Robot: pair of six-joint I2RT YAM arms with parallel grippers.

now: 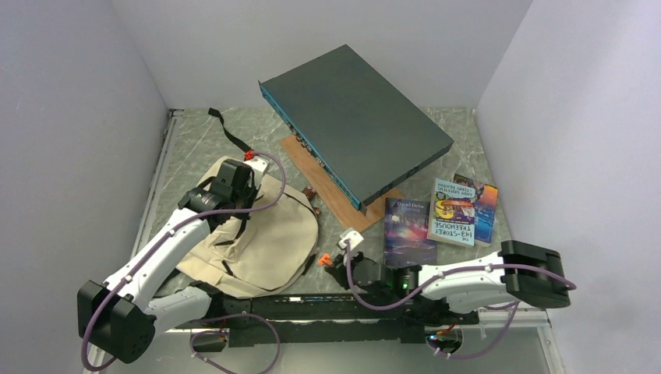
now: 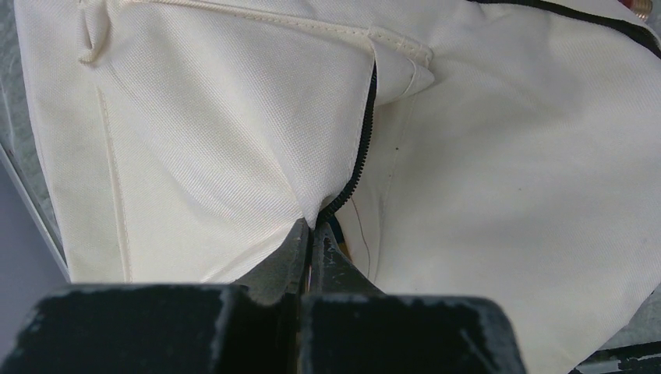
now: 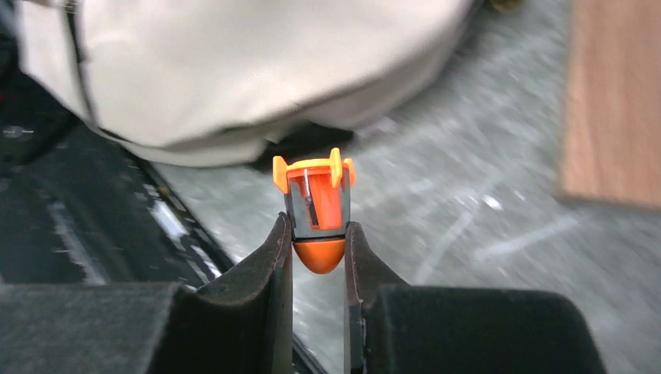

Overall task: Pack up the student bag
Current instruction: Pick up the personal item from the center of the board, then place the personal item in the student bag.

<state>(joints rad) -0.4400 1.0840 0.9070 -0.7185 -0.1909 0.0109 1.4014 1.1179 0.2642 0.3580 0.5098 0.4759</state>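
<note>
The left arm (image 1: pixel 156 257) reaches forward over the bag (image 1: pixel 269 241), jaws pinched on its cream cloth beside the black zipper (image 2: pixel 360 148). The right arm (image 1: pixel 460 279) stretches low and leftward, jaws clamped on an orange sharpener (image 3: pixel 316 204) near the bag's edge. The bag lies slumped on the surface (image 1: pixel 468 140), left of centre (contents hidden).

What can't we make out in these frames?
- Left wrist: whether the left gripper pinches the zipper or just bag fabric; its fingers cover the spot.
- Top: the same grip, hidden by the left arm.
- Top: bag contents; no opening shows.
- Top: what lies under the box; it covers part of the board.
- Right wrist: sharpener clear in the right gripper, all behind it blurred.
</note>
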